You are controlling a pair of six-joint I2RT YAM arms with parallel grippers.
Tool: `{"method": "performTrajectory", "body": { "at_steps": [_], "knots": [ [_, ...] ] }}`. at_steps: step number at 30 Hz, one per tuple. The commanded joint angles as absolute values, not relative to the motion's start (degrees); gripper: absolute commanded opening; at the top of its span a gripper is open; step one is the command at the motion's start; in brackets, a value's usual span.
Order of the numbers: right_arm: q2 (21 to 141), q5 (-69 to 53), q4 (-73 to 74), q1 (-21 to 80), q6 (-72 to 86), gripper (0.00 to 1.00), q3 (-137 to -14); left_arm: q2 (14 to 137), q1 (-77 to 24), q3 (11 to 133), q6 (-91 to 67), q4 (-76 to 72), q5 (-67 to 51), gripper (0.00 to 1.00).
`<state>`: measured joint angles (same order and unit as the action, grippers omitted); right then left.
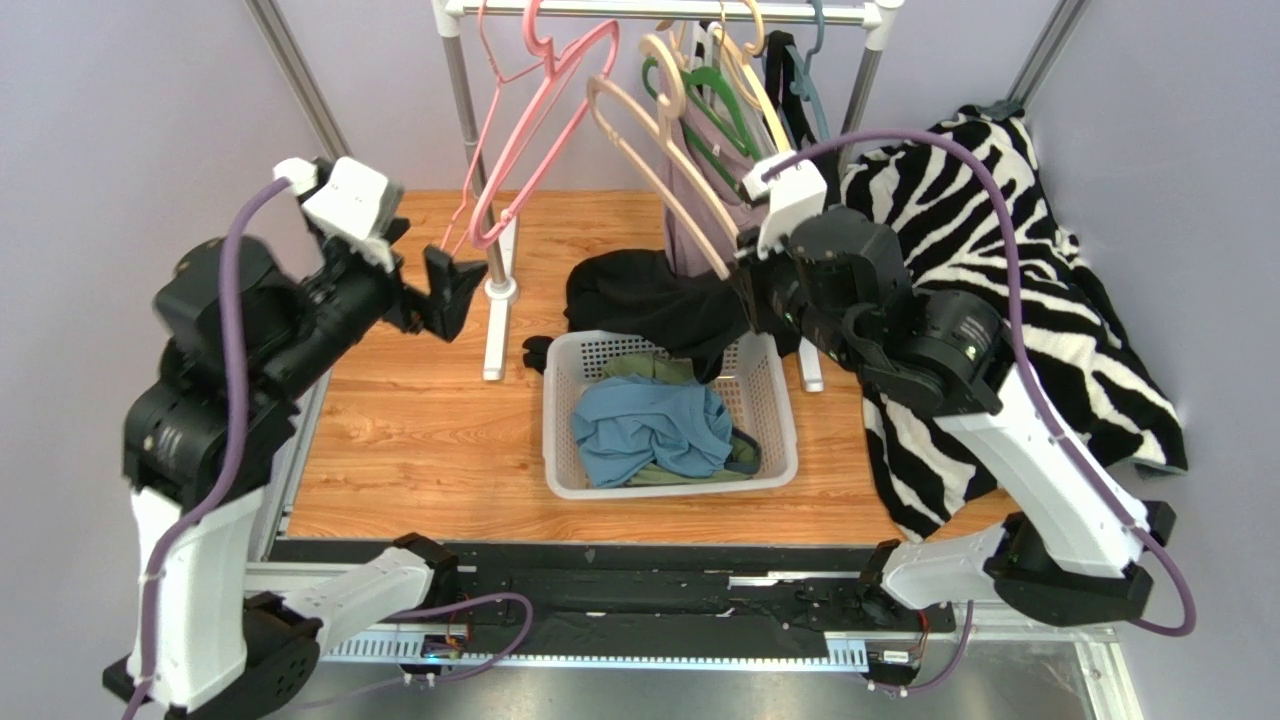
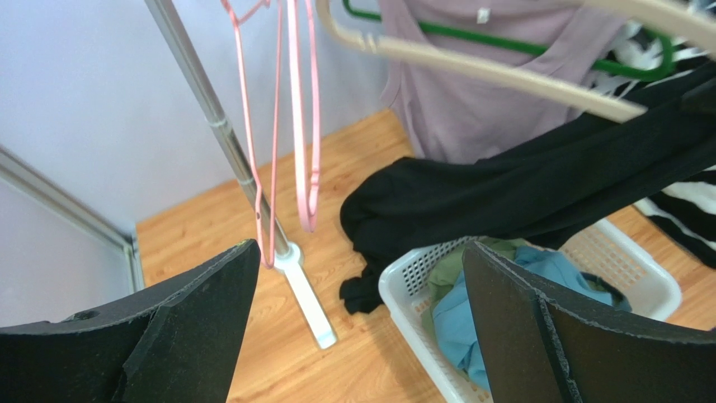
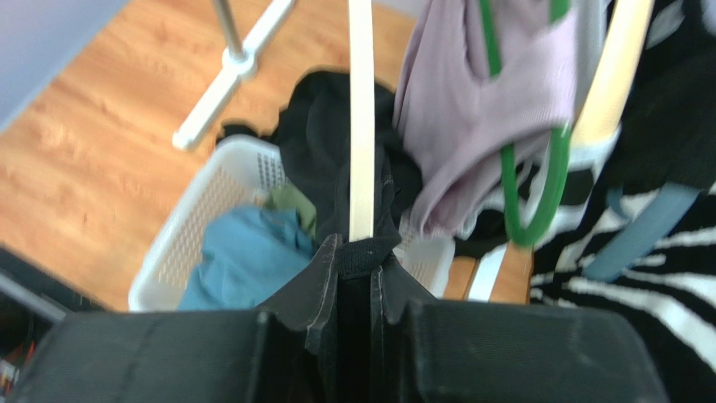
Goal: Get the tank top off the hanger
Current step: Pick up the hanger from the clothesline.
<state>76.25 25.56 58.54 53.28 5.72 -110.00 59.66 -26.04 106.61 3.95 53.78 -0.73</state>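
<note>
Tank top [image 1: 654, 300], black, hangs from the beige hanger [image 1: 661, 158] over the basket's [image 1: 559, 435] far rim, apparently pinched by the right gripper [image 3: 357, 252] to drag it free; the left gripper [image 2: 357, 252] hovers spread at left.

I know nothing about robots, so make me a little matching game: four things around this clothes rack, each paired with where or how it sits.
Things:
1. white plastic laundry basket
2. pink wire hangers
3. lilac sleeveless top
4. black garment

States:
A. pinched in the right gripper, trailing over the basket's rim
B. hanging bare on the rail
C. holding crumpled blue cloth
D. hanging on a green hanger

Pairs: 1-C, 2-B, 3-D, 4-A
</note>
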Motion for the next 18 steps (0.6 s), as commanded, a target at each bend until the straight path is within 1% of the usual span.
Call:
{"method": "performTrajectory", "body": {
  "at_steps": [1, 3, 6, 11, 14, 18],
  "knots": [
    [67.96, 23.12, 65.29, 55.11, 10.8, 0.0, -106.0, 58.1, -25.66, 107.22, 7.21, 53.35, -6.94, 0.99],
    [65.75, 21.02, 67.66, 55.54, 11.86, 0.0, -105.47, 57.75, -25.66, 107.4, 7.82, 53.61, -10.36, 0.99],
    [62.5, 20.22, 70.48, 55.9, 12.13, 0.0, -108.71, 58.09, -25.66, 108.54, 8.18, 54.14, -14.23, 0.99],
    [63.36, 17.06, 74.53, 55.9, 9.67, 0.0, -125.31, 59.33, -25.66, 110.56, 6.86, 53.79, -16.78, 0.99],
    [65.21, 12.84, 72.34, 55.9, 7.39, 0.0, -132.24, 59.33, -25.66, 110.04, 6.94, 53.35, -16.96, 0.99],
    [67.58, 6.26, 64.1, 55.9, 4.4, 0.0, -137.45, 58.19, -25.66, 107.85, 7.82, 52.91, -17.31, 0.99]
  ]
}}
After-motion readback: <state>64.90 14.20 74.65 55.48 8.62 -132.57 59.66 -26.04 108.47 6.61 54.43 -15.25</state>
